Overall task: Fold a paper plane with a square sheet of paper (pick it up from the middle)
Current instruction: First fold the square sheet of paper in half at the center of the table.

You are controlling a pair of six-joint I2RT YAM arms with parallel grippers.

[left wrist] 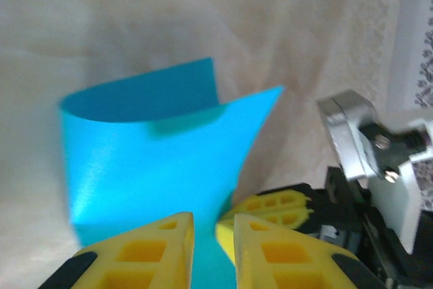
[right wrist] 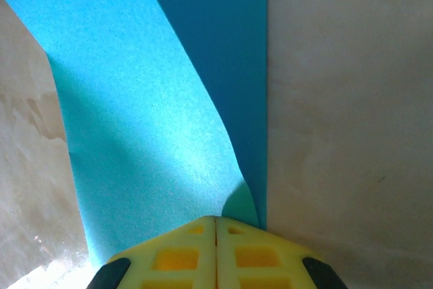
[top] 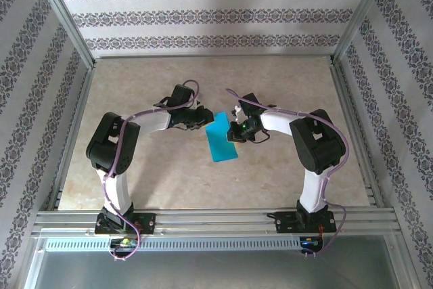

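The square sheet of paper (top: 222, 142) is teal-blue and lies mid-table between both arms, one side curled up and over itself (left wrist: 149, 160). My right gripper (top: 235, 130) is at its right edge, the yellow fingertips pressed together (right wrist: 216, 220) where the lifted flap (right wrist: 149, 120) meets them, shut on the paper. In the left wrist view the right gripper's fingers (left wrist: 277, 208) pinch that same edge. My left gripper (top: 205, 119) hovers over the sheet's far left corner, its tips (left wrist: 213, 225) a narrow gap apart with blue showing through and nothing pinched.
The beige tabletop (top: 155, 174) spreads around the sheet. Patterned walls (top: 216, 15) and aluminium frame posts (top: 64, 15) enclose it at the back and both sides. A metal rail (top: 216, 220) runs along the near edge by the arm bases.
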